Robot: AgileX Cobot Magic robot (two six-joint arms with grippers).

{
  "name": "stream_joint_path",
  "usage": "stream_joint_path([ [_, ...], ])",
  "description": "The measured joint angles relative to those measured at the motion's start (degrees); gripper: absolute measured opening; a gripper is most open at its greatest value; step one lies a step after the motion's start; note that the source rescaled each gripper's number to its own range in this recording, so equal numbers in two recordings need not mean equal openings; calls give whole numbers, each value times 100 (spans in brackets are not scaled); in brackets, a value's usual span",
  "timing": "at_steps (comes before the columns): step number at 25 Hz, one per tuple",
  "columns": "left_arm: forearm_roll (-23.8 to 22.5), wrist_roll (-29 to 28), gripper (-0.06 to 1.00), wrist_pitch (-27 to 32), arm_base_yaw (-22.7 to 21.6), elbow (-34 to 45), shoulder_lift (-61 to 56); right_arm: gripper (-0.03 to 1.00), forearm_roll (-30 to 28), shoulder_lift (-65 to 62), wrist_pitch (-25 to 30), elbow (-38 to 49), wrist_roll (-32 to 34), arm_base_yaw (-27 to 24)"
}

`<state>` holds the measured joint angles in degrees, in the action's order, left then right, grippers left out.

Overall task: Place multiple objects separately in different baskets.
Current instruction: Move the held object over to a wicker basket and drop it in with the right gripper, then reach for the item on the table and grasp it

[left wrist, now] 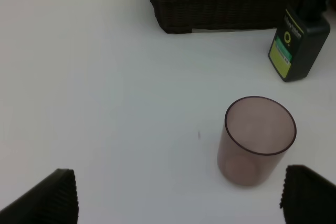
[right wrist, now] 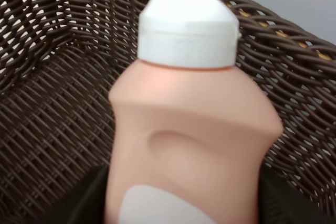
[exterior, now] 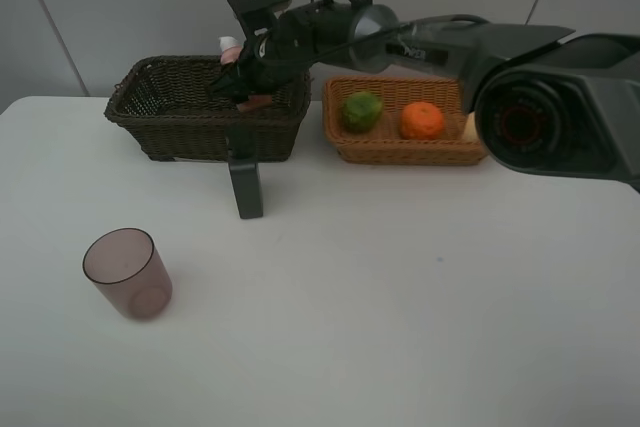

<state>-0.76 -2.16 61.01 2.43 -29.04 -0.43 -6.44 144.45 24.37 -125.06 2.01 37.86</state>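
The right tool (exterior: 243,90) clamps the pink bottle (right wrist: 189,129) over the right end of the dark basket (exterior: 180,135), far left on the table (exterior: 420,307); released this high and tilted, it could strike the rim and tumble out.

The pink bottle (right wrist: 189,145) is blurred, its base cut off.

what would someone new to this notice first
The big right arm reaches across to the dark basket at the back left, its gripper holding a pink bottle with a white cap. Next, the green fruit and the orange glow in the tan basket at back right. A mauve cup sits alone on the table at front left, a dark bottle standing before the dark basket.
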Motion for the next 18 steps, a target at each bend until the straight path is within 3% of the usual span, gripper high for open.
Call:
stream_joint_path([
  [3,0,0,100,0,0,0,0,27,0,0,-6,0,6,0],
  [8,0,0,100,0,0,0,0,35,0,-71,-6,0,6,0],
  [11,0,0,100,0,0,0,0,48,7,-291,147,0,6,0],
  [14,0,0,100,0,0,0,0,57,67,-607,611,0,6,-11],
  [18,0,0,100,0,0,0,0,60,486,-1096,1771,170,6,-202],
])
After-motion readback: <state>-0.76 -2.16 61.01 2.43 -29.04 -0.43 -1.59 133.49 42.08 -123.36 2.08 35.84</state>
